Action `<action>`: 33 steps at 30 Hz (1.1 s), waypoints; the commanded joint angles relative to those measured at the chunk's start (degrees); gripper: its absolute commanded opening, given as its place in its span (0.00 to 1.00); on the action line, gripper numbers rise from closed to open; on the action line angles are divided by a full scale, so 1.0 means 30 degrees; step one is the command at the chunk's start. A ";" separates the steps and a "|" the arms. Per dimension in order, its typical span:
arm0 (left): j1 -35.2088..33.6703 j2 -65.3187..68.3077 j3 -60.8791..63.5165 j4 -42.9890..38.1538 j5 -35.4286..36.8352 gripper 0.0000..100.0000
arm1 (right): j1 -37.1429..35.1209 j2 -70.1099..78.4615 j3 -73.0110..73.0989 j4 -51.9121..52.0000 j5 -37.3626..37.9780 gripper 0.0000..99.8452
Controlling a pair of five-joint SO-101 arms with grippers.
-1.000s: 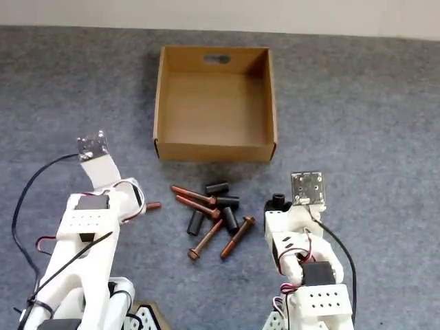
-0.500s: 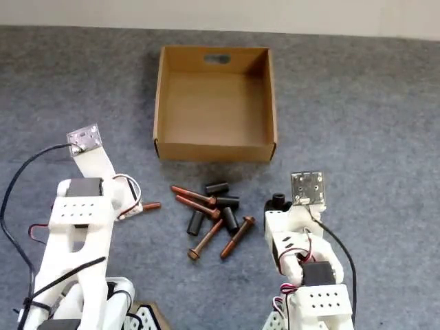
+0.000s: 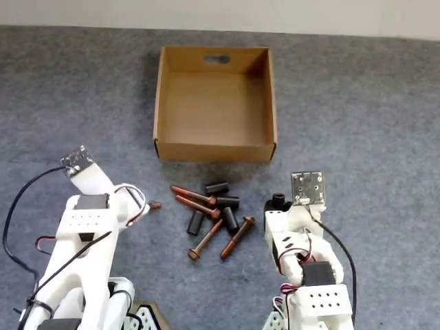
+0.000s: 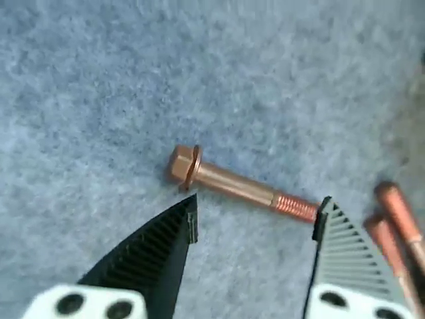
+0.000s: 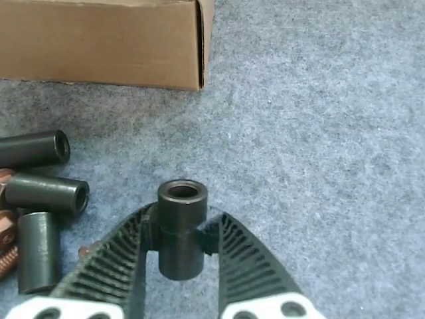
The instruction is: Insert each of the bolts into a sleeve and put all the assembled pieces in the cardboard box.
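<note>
A lone copper bolt (image 4: 232, 185) lies flat on the grey carpet, its head just beyond one fingertip of my open left gripper (image 4: 259, 203), which hovers astride it. From above, this bolt's tip (image 3: 154, 205) pokes out beside the left arm (image 3: 89, 216). My right gripper (image 5: 182, 219) is shut on a black sleeve (image 5: 180, 232), held upright with its bore showing; the same sleeve (image 3: 278, 201) sits at the right arm's tip in the high view. Between the arms lies a pile of several bolts (image 3: 206, 239) and black sleeves (image 3: 227, 202).
The open cardboard box (image 3: 215, 150) stands behind the pile, nothing inside; its corner (image 5: 199, 40) is close ahead of the right gripper. Four loose sleeves (image 5: 46, 191) lie beside the held one. Bare carpet stretches to both sides.
The left arm's wrist swung out to the left, then shifted sideways over the lone bolt. The right arm and its sleeve have not moved.
</note>
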 commanded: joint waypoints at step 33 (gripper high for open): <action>-0.0044 0.7663 -0.5260 0.0967 0.1114 0.13 | 0.0132 -0.0220 0.0835 -0.0249 -0.0117 0.01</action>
